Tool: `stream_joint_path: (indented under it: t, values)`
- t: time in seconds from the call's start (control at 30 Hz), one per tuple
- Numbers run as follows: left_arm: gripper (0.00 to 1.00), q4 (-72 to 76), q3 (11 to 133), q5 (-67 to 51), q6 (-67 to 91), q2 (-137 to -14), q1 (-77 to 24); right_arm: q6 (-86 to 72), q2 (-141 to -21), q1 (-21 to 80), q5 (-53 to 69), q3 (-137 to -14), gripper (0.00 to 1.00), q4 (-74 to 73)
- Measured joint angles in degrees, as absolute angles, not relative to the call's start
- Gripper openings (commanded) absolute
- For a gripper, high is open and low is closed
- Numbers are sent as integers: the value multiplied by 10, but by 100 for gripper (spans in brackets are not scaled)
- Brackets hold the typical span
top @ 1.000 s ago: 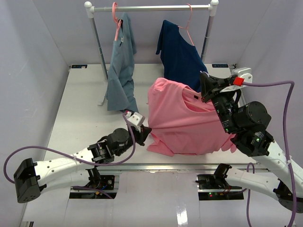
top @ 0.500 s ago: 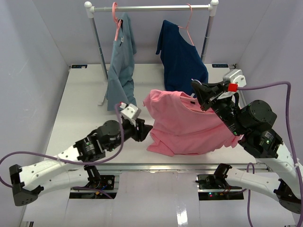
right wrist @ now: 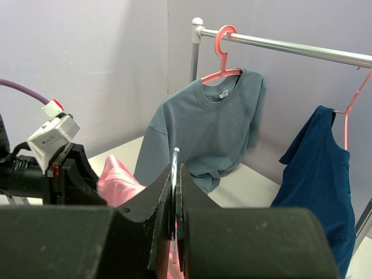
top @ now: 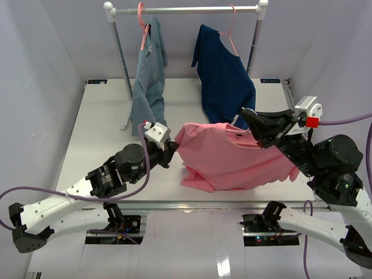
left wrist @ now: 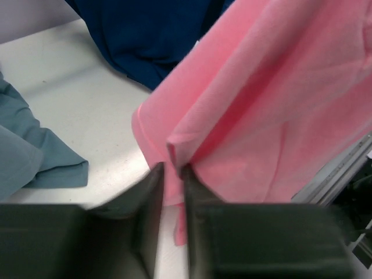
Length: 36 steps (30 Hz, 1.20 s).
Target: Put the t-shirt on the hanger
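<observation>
Table (top: 99, 133) spreads white under both my arms, and at its far edge stands a rack (top: 186, 9) with a metal rail. The t-shirt (top: 232, 160), salmon pink, is stretched between my two claws near the front of the table: its upper edge is lifted, and its lower folds sag to the surface by the front rim. Behind it on the rail hang a navy shirt (top: 224, 75) to the right and a grey-blue shirt (top: 148, 87) to the left, each on its own pink hanger; the navy one's hem comes down just behind the pink cloth.

My left claw (top: 170, 152) is pinched narrow on a folded edge at the pink shirt's left end; the wrist view shows the cloth caught between the fingertips (left wrist: 157, 174). My right claw (top: 251, 120) is closed at the shirt's top right, near the collar. Between its fingers a thin hook of the hanger (right wrist: 174, 165) stands upright, clamped tight. The hanger's body I cannot make out; the fingers and the shirt hide it.
</observation>
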<state>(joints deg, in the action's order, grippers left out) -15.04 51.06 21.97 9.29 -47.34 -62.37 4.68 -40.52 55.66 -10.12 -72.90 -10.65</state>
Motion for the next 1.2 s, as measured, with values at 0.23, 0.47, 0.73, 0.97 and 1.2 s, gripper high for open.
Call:
stream_joint_path:
  t: [0.23,0.47,0.73,0.97,1.2]
  values:
    - [0,-145,502,245,76,-463,-624,42,-394,557,-96,-731,8,-129]
    - [28,-151,504,316,73,-413,-624,34,-407,557,-118,-763,8,-210]
    - [60,-195,549,326,94,-416,-624,31,-419,557,-114,-768,8,-239]
    - [56,-233,578,250,77,-420,-624,23,-436,557,-95,-775,8,-239]
    - [54,-205,580,135,37,-402,-624,16,-435,557,-74,-775,8,-239]
